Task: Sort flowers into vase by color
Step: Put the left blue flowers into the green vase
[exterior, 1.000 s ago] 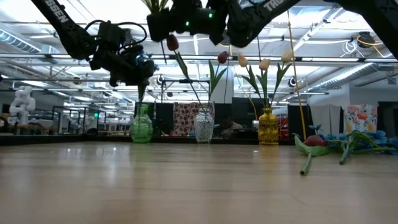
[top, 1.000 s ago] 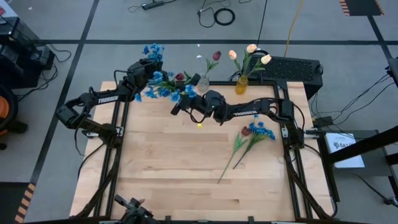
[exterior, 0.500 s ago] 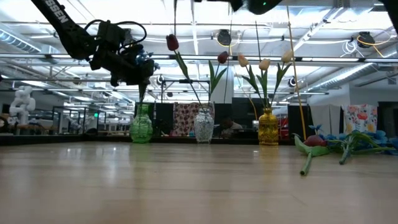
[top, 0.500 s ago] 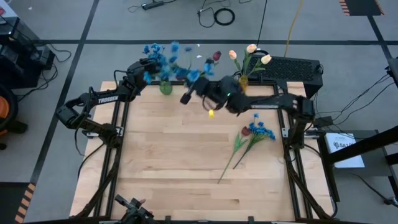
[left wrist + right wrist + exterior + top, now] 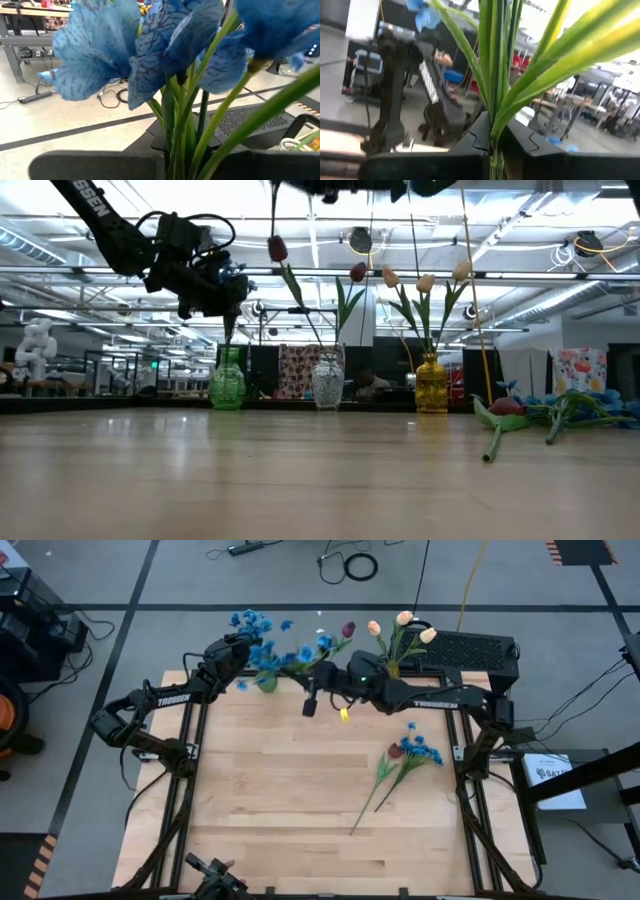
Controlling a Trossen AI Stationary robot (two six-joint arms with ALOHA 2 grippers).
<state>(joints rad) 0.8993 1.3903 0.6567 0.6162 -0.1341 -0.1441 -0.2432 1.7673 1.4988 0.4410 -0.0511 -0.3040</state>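
Left hand (image 5: 243, 648) at 11 o'clock, pinching blue flower stems (image 5: 186, 125) over the green vase (image 5: 227, 378). Right hand (image 5: 322, 680) at 12, pinching a second blue stem (image 5: 495, 65). 3 vases along the desk's (image 5: 280, 810) far edge: green, clear (image 5: 328, 381) with 2 red tulips, yellow (image 5: 431, 382) with 3 cream tulips. Loose flowers (image 5: 398, 765) at 3: 1 red, blue bunch.

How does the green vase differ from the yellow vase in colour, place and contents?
The green vase is green glass and stands leftmost in the low view; the yellow vase is amber and stands rightmost. The yellow vase holds cream-yellow tulips; above the green vase, the left gripper holds blue flowers. Both stand upright along the table's far edge.
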